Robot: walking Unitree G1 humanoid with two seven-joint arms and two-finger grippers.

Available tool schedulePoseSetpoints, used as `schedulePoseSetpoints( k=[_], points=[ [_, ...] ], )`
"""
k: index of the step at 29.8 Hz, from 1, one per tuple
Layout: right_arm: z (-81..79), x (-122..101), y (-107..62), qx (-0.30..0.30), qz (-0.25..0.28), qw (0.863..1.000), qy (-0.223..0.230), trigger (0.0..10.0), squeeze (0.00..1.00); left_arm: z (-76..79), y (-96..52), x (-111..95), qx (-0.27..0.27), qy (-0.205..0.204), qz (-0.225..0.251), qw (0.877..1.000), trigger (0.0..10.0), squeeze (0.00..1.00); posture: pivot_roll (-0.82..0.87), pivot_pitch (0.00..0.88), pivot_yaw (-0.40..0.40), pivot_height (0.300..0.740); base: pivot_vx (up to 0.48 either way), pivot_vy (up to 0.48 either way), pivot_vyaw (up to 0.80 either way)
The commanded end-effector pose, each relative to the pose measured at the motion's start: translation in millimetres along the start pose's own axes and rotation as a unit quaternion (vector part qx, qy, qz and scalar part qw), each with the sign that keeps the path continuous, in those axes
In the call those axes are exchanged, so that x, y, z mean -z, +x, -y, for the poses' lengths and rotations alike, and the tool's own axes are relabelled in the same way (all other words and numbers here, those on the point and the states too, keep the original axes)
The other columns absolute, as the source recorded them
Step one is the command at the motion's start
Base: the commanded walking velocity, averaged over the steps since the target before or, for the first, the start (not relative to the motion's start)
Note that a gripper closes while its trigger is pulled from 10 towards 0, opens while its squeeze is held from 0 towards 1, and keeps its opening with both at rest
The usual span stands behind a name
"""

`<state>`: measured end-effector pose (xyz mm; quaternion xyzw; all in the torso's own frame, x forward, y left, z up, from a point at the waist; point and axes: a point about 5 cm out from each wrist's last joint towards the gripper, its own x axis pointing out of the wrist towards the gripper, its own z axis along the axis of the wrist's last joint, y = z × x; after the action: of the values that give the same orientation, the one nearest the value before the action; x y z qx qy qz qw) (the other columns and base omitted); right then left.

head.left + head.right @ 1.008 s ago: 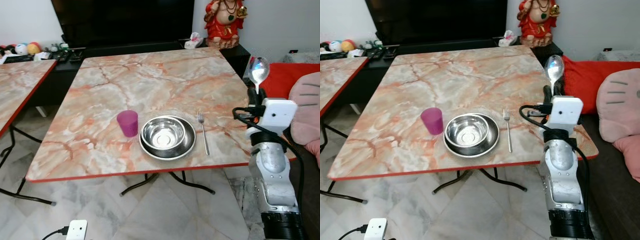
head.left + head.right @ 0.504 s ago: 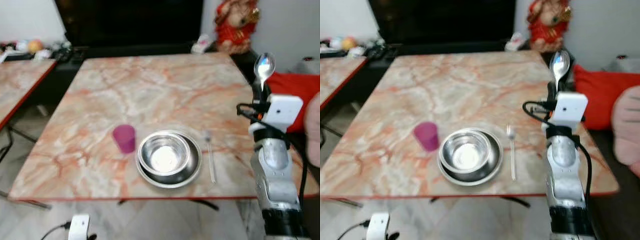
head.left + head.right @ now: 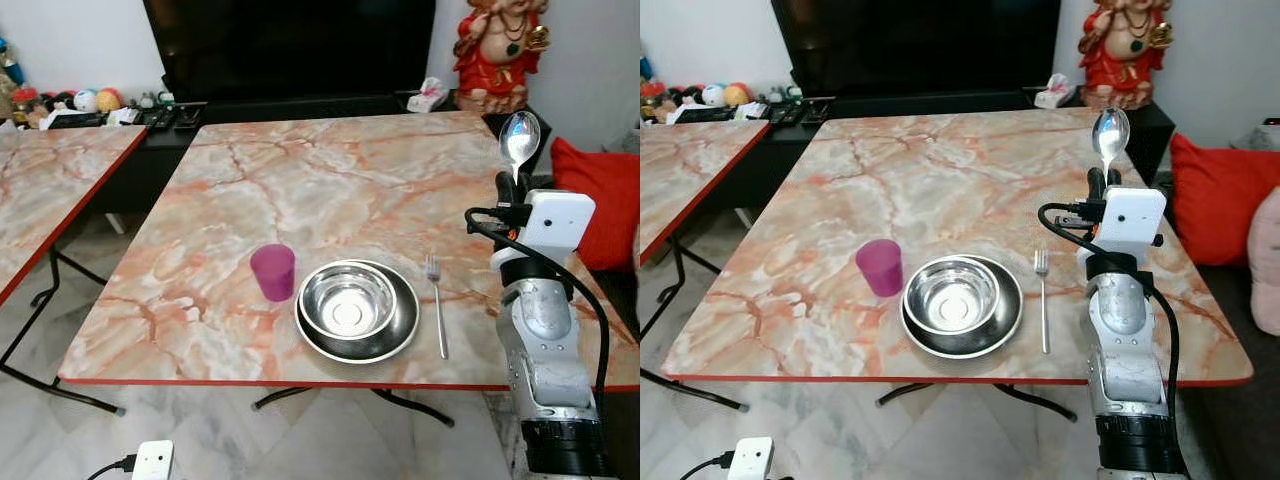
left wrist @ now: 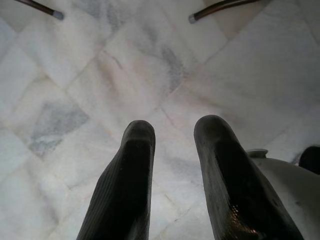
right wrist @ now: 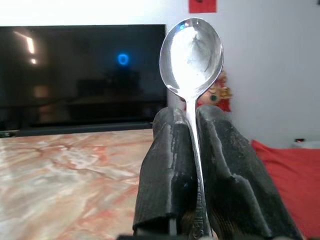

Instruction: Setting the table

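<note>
Right gripper (image 5: 192,150) clenches an upright spoon (image 5: 191,55), with the fork (image 3: 1043,300) and bowl (image 3: 952,296) to its left. Left gripper (image 4: 172,150), fingers parted, hangs above the floor (image 4: 100,75).

At frame centre the counter (image 3: 330,180) is showing peach-and-white marble veined in orange, edged in red, with a magenta cup (image 3: 272,271) and a shiny silver bowl (image 3: 348,300), plate (image 3: 400,330) and fork (image 3: 437,305) glinting on it. At the right a silver spoon (image 3: 519,138) is gleaming between the right tool's (image 5: 192,145) black fingers (image 5: 167,165), above a white-and-silver arm (image 3: 545,330). The floor (image 4: 100,75) is showing pale grey-white marble tiles, and a red-and-gold statue (image 3: 500,50) is glowing at upper right.
</note>
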<state>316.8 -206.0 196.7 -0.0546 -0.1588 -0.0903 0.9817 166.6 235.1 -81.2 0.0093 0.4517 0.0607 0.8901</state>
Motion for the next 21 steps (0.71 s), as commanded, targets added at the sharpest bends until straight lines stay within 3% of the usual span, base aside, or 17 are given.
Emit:
schedulePoseSetpoints(
  k=[1, 11, 21],
  points=[
    [-3.0, -3.3, 0.9, -0.003, 0.004, 1.0, 0.004, 10.0, 0.0, -5.2, -1.3, 3.8, -0.008, 0.001, -0.008, 1.0, 10.0, 0.0, 0.0, 0.012, 0.083, 0.74, 0.0, 0.0, 0.0],
    [-2.9, -2.6, 2.0, -0.007, -0.005, 1.0, -0.003, 10.0, 0.0, -5.5, -1.3, 2.8, -0.006, 0.001, -0.004, 1.0, 10.0, 0.0, -0.01, 0.013, 0.079, 0.74, 0.0, 0.0, 0.0],
    [6.2, -8.5, 11.6, -0.02, -0.008, 0.999, -0.025, 10.0, 0.0, -5.9, -0.3, -2.0, -0.009, -0.002, 0.003, 1.0, 10.0, 0.0, -0.07, 0.0, 0.025, 0.74, 0.0, 0.0, 0.0]
  ],
)
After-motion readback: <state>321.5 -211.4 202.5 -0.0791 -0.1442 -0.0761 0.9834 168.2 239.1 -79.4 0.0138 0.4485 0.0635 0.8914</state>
